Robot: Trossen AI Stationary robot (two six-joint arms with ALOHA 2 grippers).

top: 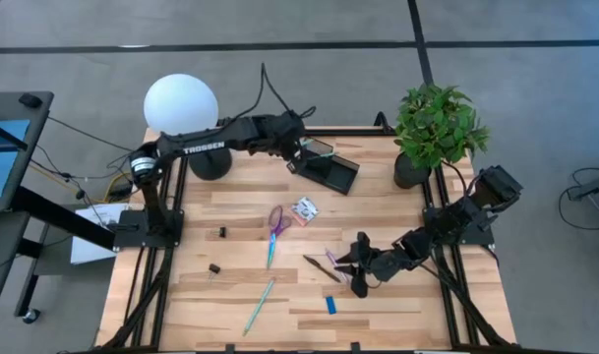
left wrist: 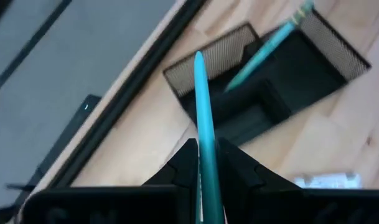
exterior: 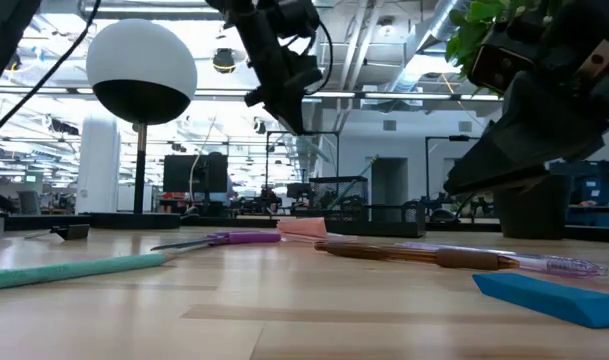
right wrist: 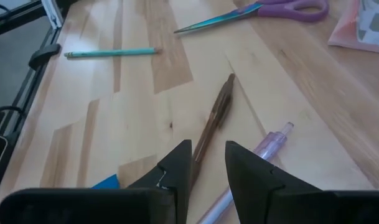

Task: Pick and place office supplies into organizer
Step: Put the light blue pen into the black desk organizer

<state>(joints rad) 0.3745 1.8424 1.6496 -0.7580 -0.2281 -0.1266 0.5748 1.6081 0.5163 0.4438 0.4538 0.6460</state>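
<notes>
Left end effector (left wrist: 206, 163) is seen clamped on a teal pen (left wrist: 205, 118), held above the black organizer (left wrist: 271, 81) at the back of the desk (top: 378, 305); a second teal pen (left wrist: 267, 53) already leans inside. If the pen is let go off-centre, it could strike the mesh rim and roll off. Nearer the front, the right end effector (right wrist: 208, 163) hovers part-open over a brown pen (right wrist: 215, 118), nothing gripped. "TROSSEN" (top: 203, 148) can be read on the left arm.

Plant (top: 439, 126) and lamp (top: 182, 106) flanking organizer (top: 330, 171); cluttered table (top: 397, 310) front.
</notes>
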